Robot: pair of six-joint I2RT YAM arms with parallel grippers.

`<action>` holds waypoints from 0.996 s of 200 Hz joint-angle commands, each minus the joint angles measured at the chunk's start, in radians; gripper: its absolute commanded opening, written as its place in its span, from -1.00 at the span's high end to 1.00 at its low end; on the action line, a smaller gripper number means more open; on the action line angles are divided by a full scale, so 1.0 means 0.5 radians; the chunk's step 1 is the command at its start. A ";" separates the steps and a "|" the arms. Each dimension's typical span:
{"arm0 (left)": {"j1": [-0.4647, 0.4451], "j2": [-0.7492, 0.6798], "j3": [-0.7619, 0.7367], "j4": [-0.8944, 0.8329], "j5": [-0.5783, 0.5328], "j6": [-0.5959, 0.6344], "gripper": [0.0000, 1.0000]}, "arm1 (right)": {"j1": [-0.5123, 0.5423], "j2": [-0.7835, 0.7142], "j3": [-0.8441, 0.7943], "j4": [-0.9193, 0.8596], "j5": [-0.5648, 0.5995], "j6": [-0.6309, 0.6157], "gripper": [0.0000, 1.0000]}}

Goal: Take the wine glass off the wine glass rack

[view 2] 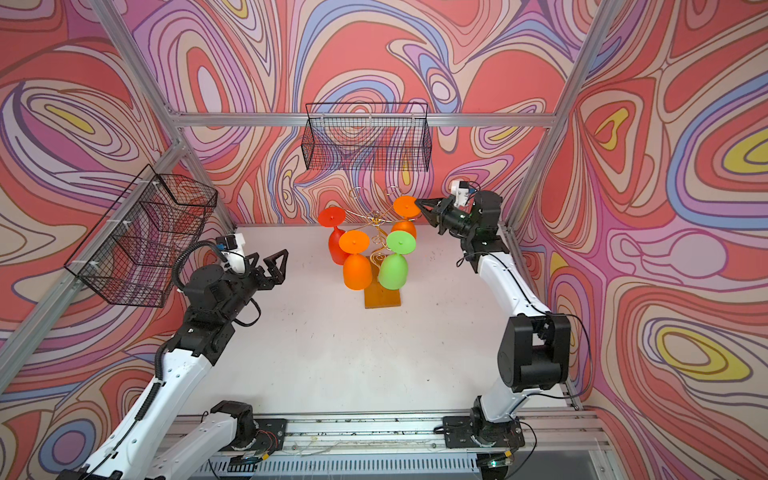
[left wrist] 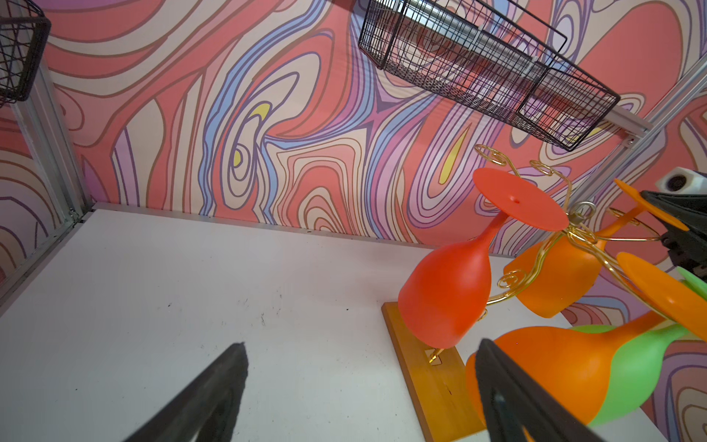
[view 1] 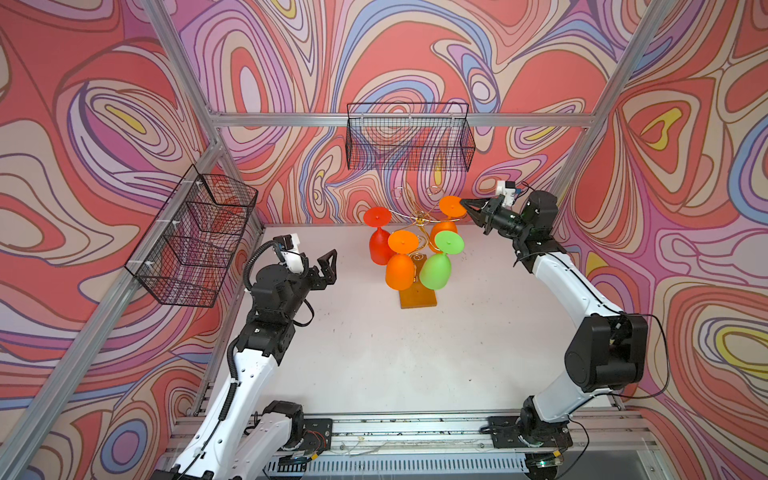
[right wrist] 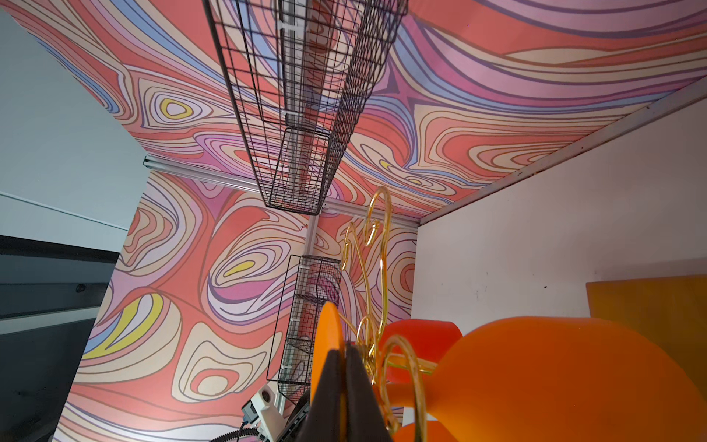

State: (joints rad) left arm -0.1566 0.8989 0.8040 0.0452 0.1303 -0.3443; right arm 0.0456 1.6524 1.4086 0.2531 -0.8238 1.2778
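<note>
The wine glass rack point(view 1: 420, 219) is a gold wire tree on an orange-brown wooden base point(view 1: 417, 298), standing at the back middle of the table in both top views. Several plastic wine glasses hang upside down from it. My right gripper point(view 1: 463, 202) is shut on the rim of the foot point(right wrist: 327, 336) of the back-right orange wine glass point(view 1: 445, 230), which still hangs on its hook. In the right wrist view the two pads point(right wrist: 357, 382) pinch that orange disc. My left gripper point(view 1: 322, 270) stands open left of the rack with nothing between its fingers point(left wrist: 225, 382).
A red glass point(view 1: 379, 245), a front orange glass point(view 1: 400, 270) and a green glass point(view 1: 435, 270) also hang on the rack. One black wire basket point(view 1: 409, 137) hangs on the back wall above the rack, another point(view 1: 195, 237) on the left wall beside my left arm.
</note>
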 commanded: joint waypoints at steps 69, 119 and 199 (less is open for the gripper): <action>-0.006 0.022 -0.016 0.002 0.009 0.007 -0.84 | -0.005 0.136 0.196 0.110 0.028 0.003 1.00; -0.006 0.023 -0.013 0.004 0.016 0.007 -0.84 | -0.005 0.189 0.274 0.086 0.049 -0.034 1.00; -0.006 0.025 -0.016 0.004 0.021 0.007 -0.84 | -0.013 0.227 0.413 -0.020 0.083 -0.143 1.00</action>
State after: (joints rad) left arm -0.1566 0.9108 0.8040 0.0452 0.1314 -0.3443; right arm 0.0460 1.7512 1.5848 0.2569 -0.7998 1.2438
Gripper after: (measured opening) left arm 0.919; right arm 0.048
